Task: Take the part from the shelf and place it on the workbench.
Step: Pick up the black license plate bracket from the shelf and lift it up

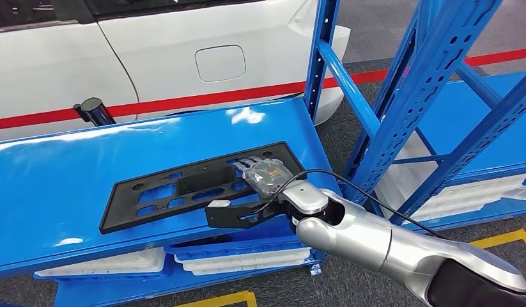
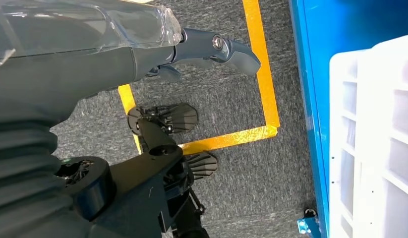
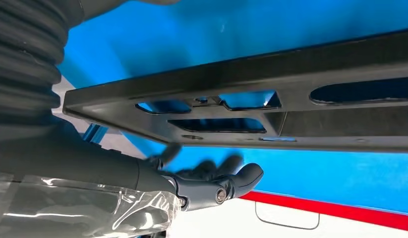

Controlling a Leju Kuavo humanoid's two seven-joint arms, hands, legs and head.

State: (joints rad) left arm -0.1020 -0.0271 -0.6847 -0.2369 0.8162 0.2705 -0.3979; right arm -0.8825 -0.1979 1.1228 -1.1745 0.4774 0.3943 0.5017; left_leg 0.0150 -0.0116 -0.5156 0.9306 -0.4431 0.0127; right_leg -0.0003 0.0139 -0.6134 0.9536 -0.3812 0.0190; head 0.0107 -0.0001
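On the blue shelf (image 1: 49,192), the black part (image 1: 183,185) has the open right hand beside its near right end, fingers not closed on it, and could be tilted or dropped when lifted, if so long a panel is held off-centre.
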